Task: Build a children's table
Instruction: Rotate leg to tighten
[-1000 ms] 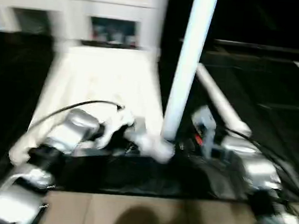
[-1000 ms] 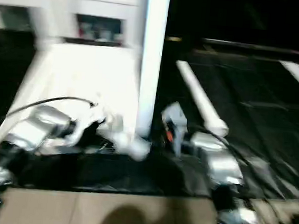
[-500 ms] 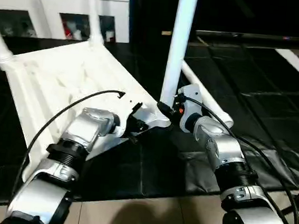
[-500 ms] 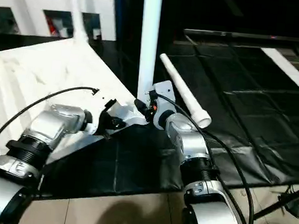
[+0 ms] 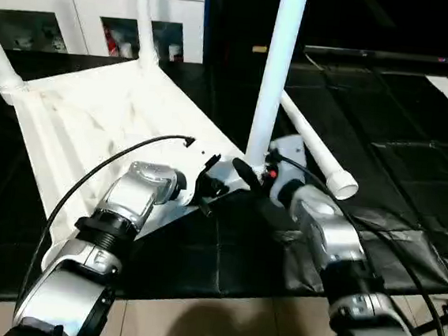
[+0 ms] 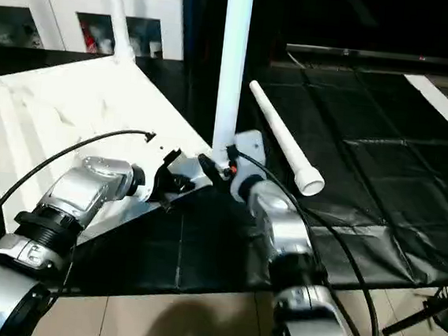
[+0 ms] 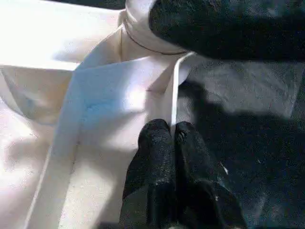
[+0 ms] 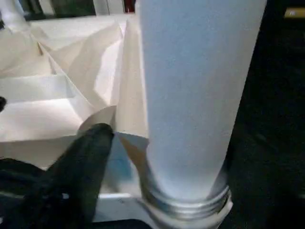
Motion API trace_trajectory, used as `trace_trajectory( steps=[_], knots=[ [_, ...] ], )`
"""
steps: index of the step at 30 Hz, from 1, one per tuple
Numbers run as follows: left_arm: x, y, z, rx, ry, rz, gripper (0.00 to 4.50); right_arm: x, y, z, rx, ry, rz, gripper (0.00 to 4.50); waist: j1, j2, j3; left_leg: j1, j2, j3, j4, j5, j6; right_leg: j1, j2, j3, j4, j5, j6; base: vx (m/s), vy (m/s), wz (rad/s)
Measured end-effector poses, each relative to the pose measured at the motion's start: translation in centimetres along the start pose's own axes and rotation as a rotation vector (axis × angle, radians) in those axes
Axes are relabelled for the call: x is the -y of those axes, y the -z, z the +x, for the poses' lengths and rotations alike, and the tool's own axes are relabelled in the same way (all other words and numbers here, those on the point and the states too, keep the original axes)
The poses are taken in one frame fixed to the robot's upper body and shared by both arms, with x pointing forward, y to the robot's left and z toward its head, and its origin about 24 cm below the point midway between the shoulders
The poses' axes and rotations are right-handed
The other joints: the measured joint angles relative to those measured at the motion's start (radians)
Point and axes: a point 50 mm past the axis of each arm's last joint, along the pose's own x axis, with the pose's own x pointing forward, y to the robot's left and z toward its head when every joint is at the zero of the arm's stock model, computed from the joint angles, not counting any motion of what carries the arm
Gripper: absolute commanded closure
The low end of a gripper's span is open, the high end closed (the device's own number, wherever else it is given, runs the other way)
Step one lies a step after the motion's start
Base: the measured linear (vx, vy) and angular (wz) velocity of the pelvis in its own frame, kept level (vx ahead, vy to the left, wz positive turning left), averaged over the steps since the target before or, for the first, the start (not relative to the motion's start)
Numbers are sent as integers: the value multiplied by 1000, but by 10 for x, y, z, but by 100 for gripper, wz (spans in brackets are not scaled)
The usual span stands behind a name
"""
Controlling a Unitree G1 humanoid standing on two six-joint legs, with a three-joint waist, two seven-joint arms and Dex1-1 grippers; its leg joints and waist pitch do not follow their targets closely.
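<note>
White ribbed tabletop [image 5: 94, 116], white legs [image 5: 277, 70], black mat [image 5: 386, 128].

A white cabinet [image 5: 97, 5] with glass doors is set against the back of the room, and small items are seen dimly behind the panes. The work table in front of it is covered by a black mat [image 5: 401, 145] marked in squares, rumpled at its near right edge. Beige tiles [image 5: 217, 326] are laid nearest the camera. A dark wall is seen behind.
</note>
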Motion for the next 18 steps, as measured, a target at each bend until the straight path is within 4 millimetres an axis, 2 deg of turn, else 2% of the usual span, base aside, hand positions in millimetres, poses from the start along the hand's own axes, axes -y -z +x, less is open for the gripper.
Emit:
trace_trajectory(
  steps=[1,3,7,9,12,15,18],
  knots=[
    [1,0,1,4,-6,3,422,2,2,-5,25,18,40,14,2,1,0,0,0,0,0,0,0,0,0,0,0,0,0,0,0,0],
    [0,0,1,6,-6,1,395,9,4,-12,41,45,76,10,5,1,1,0,0,0,0,0,0,0,0,0,0,0,0,0,0,0],
    [-3,-20,-4,118,-11,23,372,19,3,-29,83,57,71,0,16,1,1,2,0,0,0,-1,-1,1,0,0,0,0,0,0,0,0],
    [-3,-30,-7,162,-21,42,353,19,2,-30,89,57,66,0,18,1,1,2,0,0,0,-1,-3,2,0,0,0,0,1,0,0,0],
    [-5,-39,-12,221,-45,46,350,15,6,-35,84,56,67,0,23,1,1,3,0,0,0,-1,-3,3,0,0,0,0,1,0,0,0],
    [-18,-41,-28,236,-113,43,350,13,13,-41,51,48,74,0,22,1,1,2,0,0,0,-1,-4,2,0,0,0,1,1,0,0,0],
    [-41,-34,-61,181,-259,77,350,3,19,-45,-1,-37,37,0,15,2,1,2,0,0,-1,-1,-4,2,1,0,0,1,1,0,0,0]
  ],
)
